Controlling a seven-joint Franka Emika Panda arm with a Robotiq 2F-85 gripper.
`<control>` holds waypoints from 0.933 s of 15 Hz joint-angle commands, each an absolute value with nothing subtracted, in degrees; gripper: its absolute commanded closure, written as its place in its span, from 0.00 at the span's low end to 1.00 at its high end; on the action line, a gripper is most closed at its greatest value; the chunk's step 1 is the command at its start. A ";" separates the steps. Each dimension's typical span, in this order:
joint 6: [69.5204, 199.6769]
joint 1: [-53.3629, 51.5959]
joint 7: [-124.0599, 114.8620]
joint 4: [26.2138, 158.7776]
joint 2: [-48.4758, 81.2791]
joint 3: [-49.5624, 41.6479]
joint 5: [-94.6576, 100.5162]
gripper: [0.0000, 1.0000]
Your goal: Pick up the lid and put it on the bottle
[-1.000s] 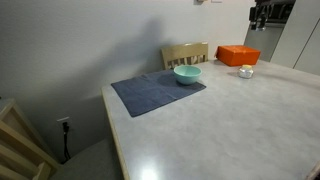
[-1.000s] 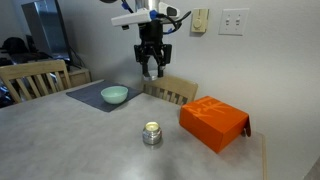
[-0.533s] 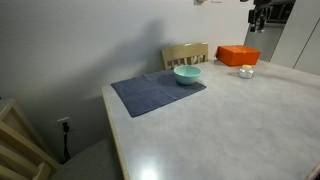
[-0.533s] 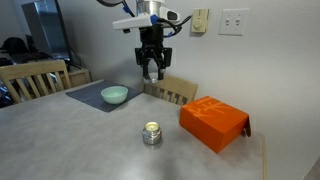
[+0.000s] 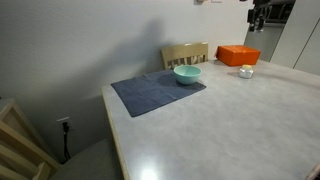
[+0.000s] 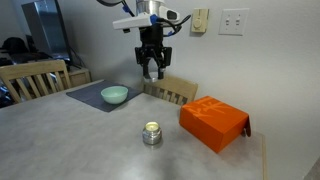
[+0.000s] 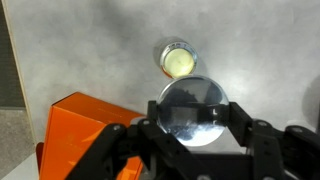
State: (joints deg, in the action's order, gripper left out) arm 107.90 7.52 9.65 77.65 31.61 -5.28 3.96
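In the wrist view my gripper [image 7: 194,112] is shut on the lid [image 7: 195,108], a flat round pale shiny disc held by its edges between the two fingers. The bottle [image 7: 179,60], small, squat and clear with an orange-yellow tint, stands open on the grey table just beyond the lid. In an exterior view my gripper [image 6: 151,72] hangs high above the table, well above the bottle [image 6: 151,133]. The bottle also shows in an exterior view [image 5: 245,71], with my gripper [image 5: 257,18] at the top edge.
An orange rectangular box [image 6: 213,122] lies right beside the bottle and shows in the wrist view [image 7: 80,130]. A teal bowl [image 6: 114,95] sits on a blue cloth [image 6: 90,97]. Wooden chairs [image 6: 170,90] stand at the table's edges.
My gripper has sunk slightly with the lid in it over the last second, then held still. The bottle, box and bowl have not moved.
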 commanded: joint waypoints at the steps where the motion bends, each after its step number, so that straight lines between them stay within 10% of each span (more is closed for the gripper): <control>1: 107.76 8.49 9.66 77.47 32.34 -4.66 3.13 0.56; 14: 106.30 9.05 10.23 76.72 38.10 -4.47 2.98 0.56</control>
